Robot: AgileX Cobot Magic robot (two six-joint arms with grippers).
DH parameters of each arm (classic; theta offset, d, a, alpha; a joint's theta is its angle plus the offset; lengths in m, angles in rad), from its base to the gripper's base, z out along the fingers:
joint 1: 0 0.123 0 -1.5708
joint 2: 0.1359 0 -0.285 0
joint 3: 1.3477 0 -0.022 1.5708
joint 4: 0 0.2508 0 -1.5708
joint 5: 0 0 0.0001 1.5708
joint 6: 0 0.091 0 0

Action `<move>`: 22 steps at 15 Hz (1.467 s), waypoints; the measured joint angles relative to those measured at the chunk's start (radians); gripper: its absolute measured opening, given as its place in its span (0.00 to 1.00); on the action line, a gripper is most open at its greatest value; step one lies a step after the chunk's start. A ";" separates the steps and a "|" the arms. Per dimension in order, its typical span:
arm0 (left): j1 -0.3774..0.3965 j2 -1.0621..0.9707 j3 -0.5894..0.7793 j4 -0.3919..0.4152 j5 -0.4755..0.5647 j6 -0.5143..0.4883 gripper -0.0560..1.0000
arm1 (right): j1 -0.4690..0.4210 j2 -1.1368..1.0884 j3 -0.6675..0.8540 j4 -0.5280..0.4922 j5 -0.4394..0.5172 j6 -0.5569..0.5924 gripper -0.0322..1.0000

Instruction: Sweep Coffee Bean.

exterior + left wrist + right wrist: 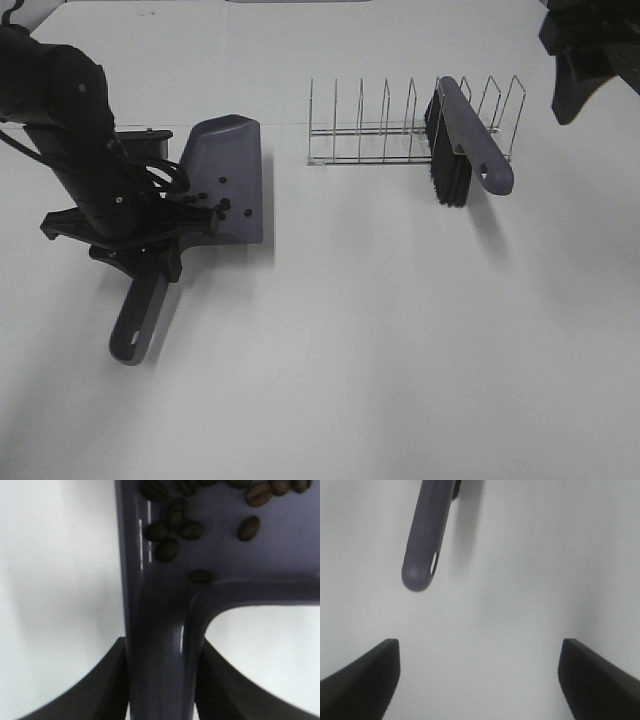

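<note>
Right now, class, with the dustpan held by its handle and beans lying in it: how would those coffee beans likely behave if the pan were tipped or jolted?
The coffee beans look small, rounded and loose, so they would probably roll. The dustpan floor looks smooth and glossy, so they likely slide easily. The left gripper clamps only the handle, so the pan might tilt.

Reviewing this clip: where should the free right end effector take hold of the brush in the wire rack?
On the grey-purple plastic brush's handle end, from above: it sticks out of the wire rack toward the table's front, clear of the black bristles and wires.
</note>
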 joint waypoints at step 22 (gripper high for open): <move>-0.016 -0.279 -0.009 0.205 0.336 -0.004 0.70 | 0.000 -0.998 0.682 0.132 0.033 -0.032 0.77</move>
